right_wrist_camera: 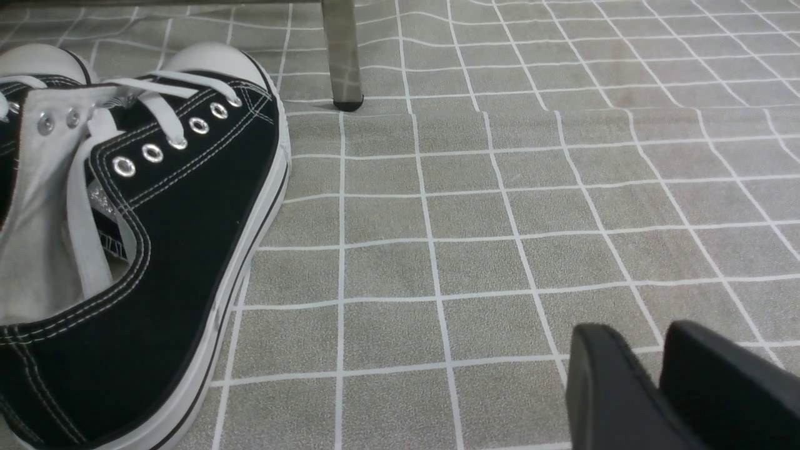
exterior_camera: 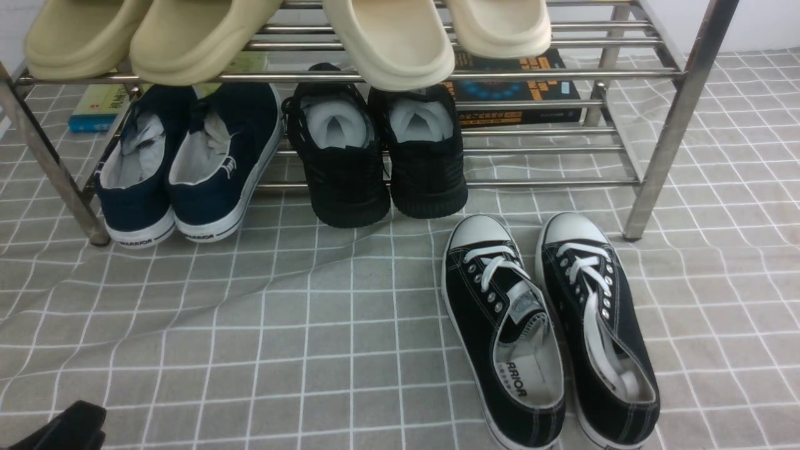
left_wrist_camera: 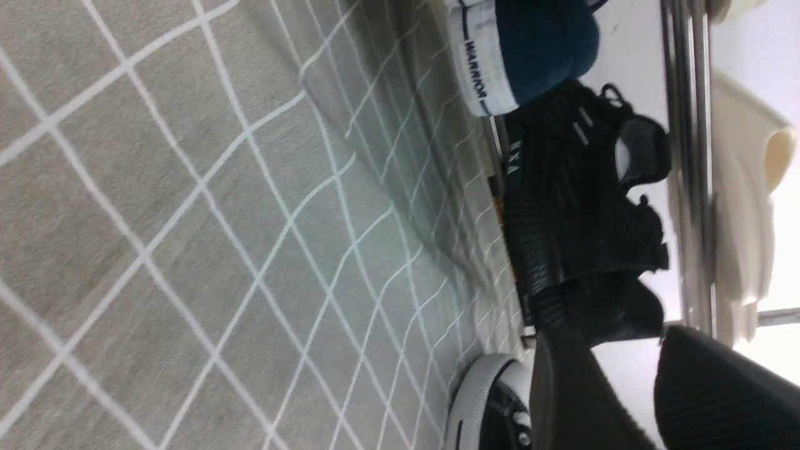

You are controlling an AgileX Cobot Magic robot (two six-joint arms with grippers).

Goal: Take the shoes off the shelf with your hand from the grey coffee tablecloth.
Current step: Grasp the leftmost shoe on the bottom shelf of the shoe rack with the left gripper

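Nearest you, the left gripper is standing with its jaws apart and empty. The right gripper is showing a narrow gap and gripping nothing. Both are hanging over the grey gridded tablecloth. Farther on, the navy slip-on shoes are sitting at the left end of the steel shelf's lower tier, heels toward you.

Setting: mock-up of a home shoe corner. Evidence: two-tier steel shelf carrying beige slippers and navy sneakers stands on a grey grid tablecloth. Books lie under it at 11 and 1 o'clock. Plain white wall at 1 o'clock.
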